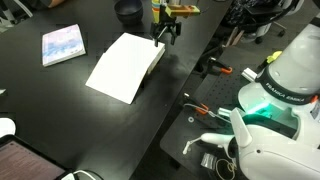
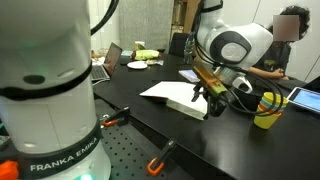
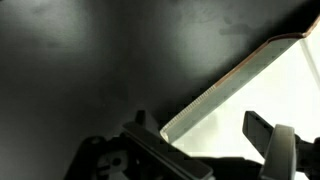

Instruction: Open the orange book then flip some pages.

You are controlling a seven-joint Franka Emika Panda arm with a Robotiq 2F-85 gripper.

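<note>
The orange book (image 1: 125, 66) lies on the black table (image 1: 60, 100), showing a white inside surface in both exterior views (image 2: 175, 94). Its edge nearest the gripper looks raised. In the wrist view the orange-tan edge (image 3: 235, 75) and the white pages (image 3: 290, 85) run diagonally between the jaws. My gripper (image 1: 165, 35) is at the book's far edge in exterior view 1 and at its right end in exterior view 2. In the wrist view the gripper (image 3: 200, 128) has its fingers wide apart on either side of the book's corner, not clamped on it.
A thinner bluish-white book (image 1: 63, 44) lies apart from the orange one, with a dark bowl (image 1: 128, 11) at the back. A yellow cup (image 2: 265, 112), a laptop (image 2: 106, 62) and a seated person (image 2: 290, 30) are nearby. My Franka base (image 1: 275, 95) and red-handled tools (image 1: 215, 71) stand beside the table.
</note>
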